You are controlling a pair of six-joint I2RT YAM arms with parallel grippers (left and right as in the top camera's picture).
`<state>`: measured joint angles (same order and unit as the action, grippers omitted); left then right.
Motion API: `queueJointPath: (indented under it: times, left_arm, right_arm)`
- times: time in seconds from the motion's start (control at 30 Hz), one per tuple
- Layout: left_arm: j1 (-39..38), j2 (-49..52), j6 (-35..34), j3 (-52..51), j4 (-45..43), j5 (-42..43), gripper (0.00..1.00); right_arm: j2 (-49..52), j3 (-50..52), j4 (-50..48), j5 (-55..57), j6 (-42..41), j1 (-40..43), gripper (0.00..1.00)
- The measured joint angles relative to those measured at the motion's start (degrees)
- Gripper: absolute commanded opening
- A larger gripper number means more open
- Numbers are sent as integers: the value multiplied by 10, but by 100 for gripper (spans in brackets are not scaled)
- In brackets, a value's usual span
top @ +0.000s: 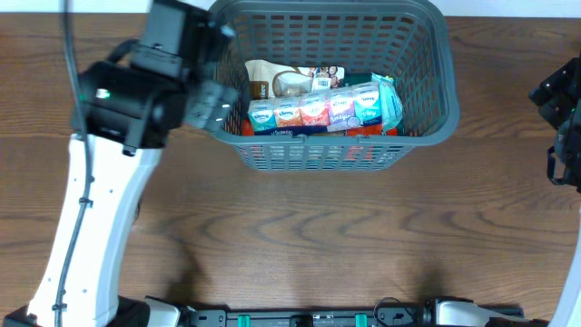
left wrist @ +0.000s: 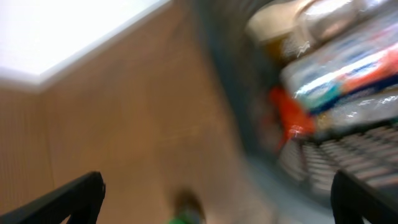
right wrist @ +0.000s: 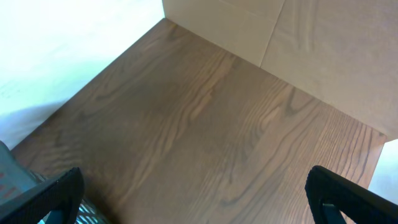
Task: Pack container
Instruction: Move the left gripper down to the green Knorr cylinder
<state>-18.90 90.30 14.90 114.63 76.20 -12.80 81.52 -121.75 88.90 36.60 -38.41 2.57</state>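
Note:
The container is a dark grey slotted basket at the top middle of the wooden table. It holds a row of tissue packs, a beige snack packet and a green packet. My left gripper is open and empty, just outside the basket's left wall. In the blurred left wrist view the basket with its packets lies to the right of the open fingers. My right gripper is at the far right edge; its wrist view shows open, empty fingers over bare table.
The wooden table stretches in front of the basket. The left arm's white link crosses the left side. A corner of the basket shows at the lower left of the right wrist view. A pale wall stands beyond the table.

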Motion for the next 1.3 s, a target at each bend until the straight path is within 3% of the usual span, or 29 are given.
queueJointPath:
  times: [0.27, 0.6, 0.93, 1.13, 1.3]
  left_arm:
    - [117, -5, -139, 0, 143, -21, 99]
    - [178, -37, -281, -56, 155, -24, 99]
    - [209, -133, -345, -340, 13, -24, 98]
    - [290, -192, -351, -476, -43, -16, 99]
    - [374, -196, -331, -520, -87, 38, 99]
  right_arm:
    - [0, 0, 0, 0, 0, 0, 99]
    - [0, 0, 0, 0, 0, 0, 99]
    - [0, 0, 0, 0, 0, 0, 99]
    - [0, 0, 0, 0, 0, 0, 99]
    - [0, 0, 0, 0, 0, 0, 99]
